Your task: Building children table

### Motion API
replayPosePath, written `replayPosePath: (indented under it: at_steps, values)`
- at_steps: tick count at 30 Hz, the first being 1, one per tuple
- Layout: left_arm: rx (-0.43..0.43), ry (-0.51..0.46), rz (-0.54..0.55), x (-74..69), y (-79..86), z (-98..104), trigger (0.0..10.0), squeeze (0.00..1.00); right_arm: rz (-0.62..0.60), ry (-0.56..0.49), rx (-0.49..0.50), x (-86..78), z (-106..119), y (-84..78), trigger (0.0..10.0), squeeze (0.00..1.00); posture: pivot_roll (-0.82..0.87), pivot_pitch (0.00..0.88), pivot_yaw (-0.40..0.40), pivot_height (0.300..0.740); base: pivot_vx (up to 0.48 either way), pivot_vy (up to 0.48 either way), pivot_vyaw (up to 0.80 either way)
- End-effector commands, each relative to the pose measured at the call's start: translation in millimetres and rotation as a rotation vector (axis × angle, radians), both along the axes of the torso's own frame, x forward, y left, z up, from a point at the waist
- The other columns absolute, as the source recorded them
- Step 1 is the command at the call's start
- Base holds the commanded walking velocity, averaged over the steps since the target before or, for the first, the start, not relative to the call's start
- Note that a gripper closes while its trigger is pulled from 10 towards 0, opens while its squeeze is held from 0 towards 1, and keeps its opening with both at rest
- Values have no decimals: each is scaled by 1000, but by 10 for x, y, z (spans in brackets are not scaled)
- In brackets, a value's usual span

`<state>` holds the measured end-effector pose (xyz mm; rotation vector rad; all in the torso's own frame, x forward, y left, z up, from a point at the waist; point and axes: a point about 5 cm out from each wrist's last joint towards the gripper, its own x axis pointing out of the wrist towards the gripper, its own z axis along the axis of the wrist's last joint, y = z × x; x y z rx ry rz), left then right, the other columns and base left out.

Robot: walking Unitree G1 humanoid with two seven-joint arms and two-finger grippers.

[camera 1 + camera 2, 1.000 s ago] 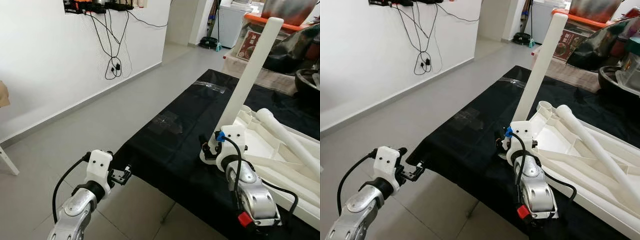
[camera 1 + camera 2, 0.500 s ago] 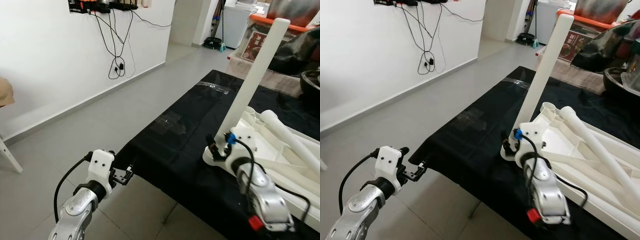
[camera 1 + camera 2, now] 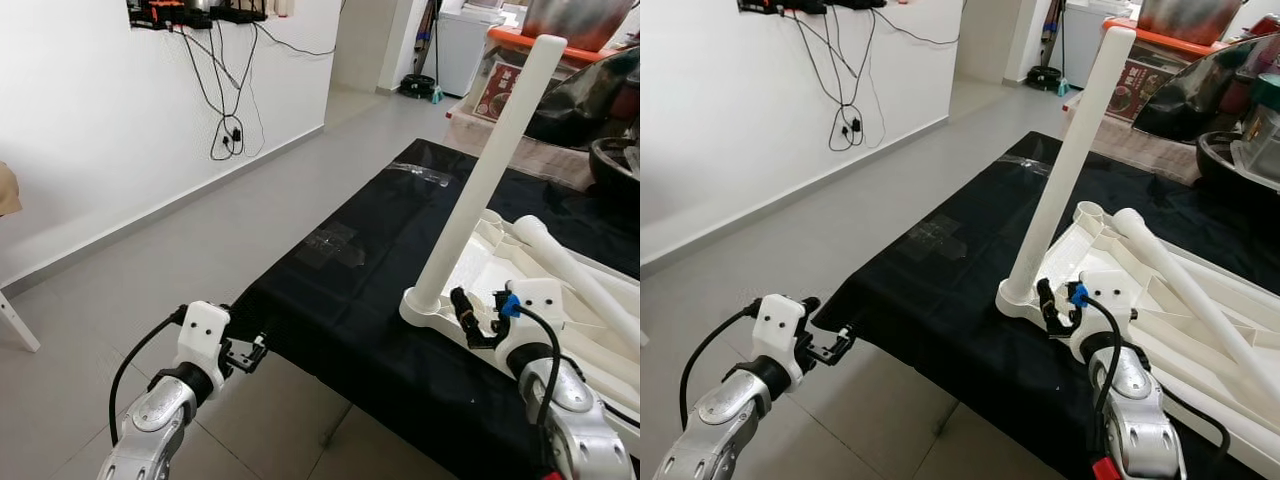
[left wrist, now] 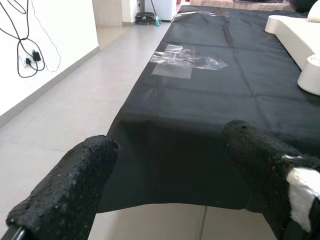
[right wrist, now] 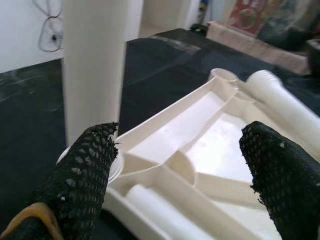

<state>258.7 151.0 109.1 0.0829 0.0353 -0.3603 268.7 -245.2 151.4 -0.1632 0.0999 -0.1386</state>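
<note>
Two silver arms reach forward. The left gripper (image 3: 250, 349), at seven o'clock, has fingers spread apart. The right gripper (image 3: 473, 322), at four o'clock, also has fingers parted.

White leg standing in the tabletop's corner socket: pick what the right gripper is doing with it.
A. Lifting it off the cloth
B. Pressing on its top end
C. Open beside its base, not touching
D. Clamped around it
C: the right gripper sits open beside the base of the leg, fingers apart, holding nothing.

White table leg (image 3: 487, 170); white tabletop (image 3: 1170, 290); black cloth (image 3: 370, 260); grey floor (image 3: 180, 250).
</note>
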Motion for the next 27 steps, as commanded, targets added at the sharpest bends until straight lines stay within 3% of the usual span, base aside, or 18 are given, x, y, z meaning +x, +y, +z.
replayPosePath:
  at_steps: [1,5,9,27]
  values:
    - [-2,8,-11,-11,-35,-26,10000,0,-72,-15,1,31,2,-54,10000,0,-23,0,-113,740,0,0,0]
    - [-6,4,-19,-12,-74,-19,10000,0,-195,-41,46,144,27,-54,10000,0,-13,0,-114,740,0,0,0]
    - [-4,3,-19,-12,-64,-17,10000,0,-236,-34,57,179,8,-53,10000,0,-11,0,-112,740,0,0,0]
    - [4,-3,-30,-7,-93,-14,10000,0,-261,-28,91,319,-41,109,10000,0,-1,0,-113,740,0,0,0]
